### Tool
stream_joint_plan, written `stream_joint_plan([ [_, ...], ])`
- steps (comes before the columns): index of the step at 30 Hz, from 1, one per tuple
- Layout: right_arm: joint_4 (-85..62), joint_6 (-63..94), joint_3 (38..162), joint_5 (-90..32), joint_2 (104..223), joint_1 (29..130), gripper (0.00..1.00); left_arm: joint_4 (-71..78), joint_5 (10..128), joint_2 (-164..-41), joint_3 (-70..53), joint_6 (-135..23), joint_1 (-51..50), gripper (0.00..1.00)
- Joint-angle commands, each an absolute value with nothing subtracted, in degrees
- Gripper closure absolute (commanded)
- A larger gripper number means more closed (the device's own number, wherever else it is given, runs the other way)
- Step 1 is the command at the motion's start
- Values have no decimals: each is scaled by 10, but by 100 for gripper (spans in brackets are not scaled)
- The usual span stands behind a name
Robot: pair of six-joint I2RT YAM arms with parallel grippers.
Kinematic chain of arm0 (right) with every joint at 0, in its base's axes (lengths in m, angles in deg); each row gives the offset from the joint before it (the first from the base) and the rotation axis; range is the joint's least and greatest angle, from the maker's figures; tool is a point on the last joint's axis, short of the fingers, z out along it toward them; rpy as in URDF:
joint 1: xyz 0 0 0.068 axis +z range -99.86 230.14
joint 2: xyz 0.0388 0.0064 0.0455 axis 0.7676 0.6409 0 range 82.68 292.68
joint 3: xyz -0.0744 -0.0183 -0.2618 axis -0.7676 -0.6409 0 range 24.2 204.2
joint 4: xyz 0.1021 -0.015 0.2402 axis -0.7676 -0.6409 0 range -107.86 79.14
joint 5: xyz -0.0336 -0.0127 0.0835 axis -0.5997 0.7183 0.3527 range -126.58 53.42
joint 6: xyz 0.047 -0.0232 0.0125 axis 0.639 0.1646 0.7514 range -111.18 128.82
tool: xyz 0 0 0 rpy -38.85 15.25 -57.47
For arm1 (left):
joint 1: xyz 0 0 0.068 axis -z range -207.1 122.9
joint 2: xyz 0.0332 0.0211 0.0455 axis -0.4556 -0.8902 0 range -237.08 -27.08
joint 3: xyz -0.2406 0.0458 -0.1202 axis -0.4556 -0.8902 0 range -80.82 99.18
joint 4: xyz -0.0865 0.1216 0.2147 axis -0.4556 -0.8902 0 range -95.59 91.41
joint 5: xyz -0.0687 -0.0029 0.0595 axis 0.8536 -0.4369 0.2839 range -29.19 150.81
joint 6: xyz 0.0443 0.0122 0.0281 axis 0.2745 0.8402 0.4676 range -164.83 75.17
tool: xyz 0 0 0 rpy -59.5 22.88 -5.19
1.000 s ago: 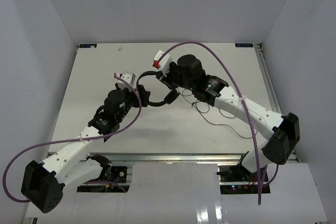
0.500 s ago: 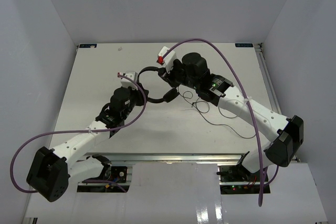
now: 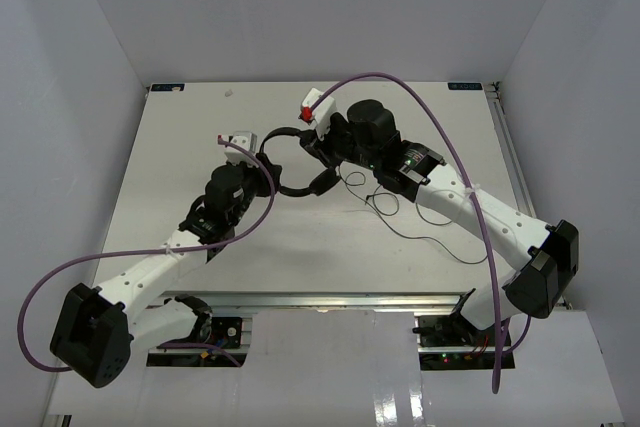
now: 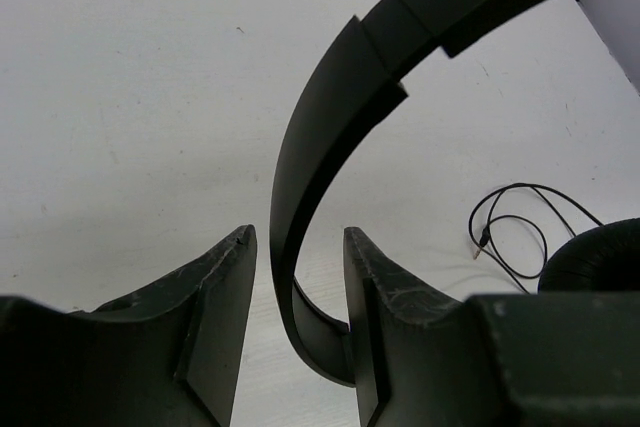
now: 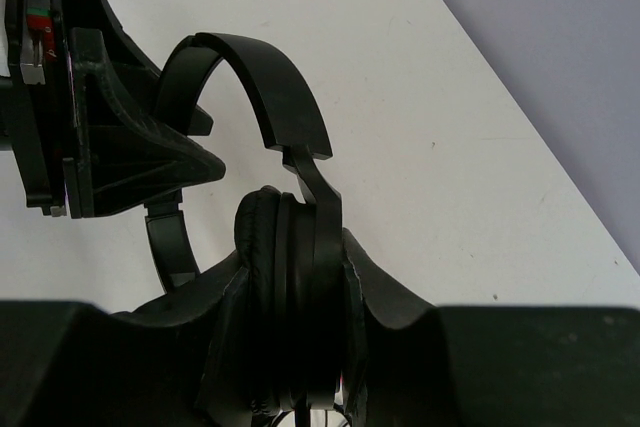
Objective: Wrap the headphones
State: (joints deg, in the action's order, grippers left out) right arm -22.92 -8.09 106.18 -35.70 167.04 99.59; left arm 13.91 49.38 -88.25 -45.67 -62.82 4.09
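The headphones [image 3: 322, 183] are in the middle of the white table [image 3: 180, 167], between the two arms. The right gripper [image 5: 295, 257] has one round earcup [image 5: 270, 247] between its two fingers. The fingers press on both sides of the soft pad, so this gripper is clenched on the headphones. From that earcup the thin black headband [image 4: 330, 97] goes up, bends over in an arch and comes down on the far side. There it runs into the left gripper [image 4: 297, 235]. In the left wrist view the band goes straight down between the two jaws. It sits close to one jaw, and a strip of white table shows between it and the other jaw. So the left gripper is not squeezing the band yet and is only around it. The second earcup [image 4: 600, 257] is at the right edge of that view, free of both grippers. Just beside it the long thin cord [image 4: 520, 227] lies on the table in loose loops. From above, the cord trails away under the right arm.
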Motion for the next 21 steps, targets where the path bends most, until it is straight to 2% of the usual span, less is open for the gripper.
stream_joint_plan([
  [1,-202,-72,1073,-341,1653,992,92,154,501,-873,-433,-624,35,53],
  [3,-202,-70,1071,-337,1653,991,92,156,505,-875,-431,-624,33,62],
  [6,-202,-70,1068,-334,1653,989,91,155,513,-878,-424,-626,29,86],
  [7,-201,-70,1065,-331,1653,988,89,153,515,-879,-421,-627,28,93],
  [9,-200,-69,1063,-331,1652,987,78,145,521,-880,-413,-627,26,100],
  [10,-199,-70,1060,-329,1652,985,68,140,523,-880,-411,-627,26,100],
  [12,-204,-87,1055,-310,1648,982,24,119,520,-876,-401,-629,23,100],
  [13,-208,-97,1054,-296,1647,978,10,110,519,-874,-397,-631,22,100],
  [16,-230,-126,1063,-222,1638,949,10,78,510,-866,-389,-638,15,100],
  [19,-273,-159,1080,-94,1622,896,10,40,508,-861,-387,-647,0,100],
  [21,-305,-199,1089,62,1608,844,10,23,510,-858,-388,-658,-11,100],
])
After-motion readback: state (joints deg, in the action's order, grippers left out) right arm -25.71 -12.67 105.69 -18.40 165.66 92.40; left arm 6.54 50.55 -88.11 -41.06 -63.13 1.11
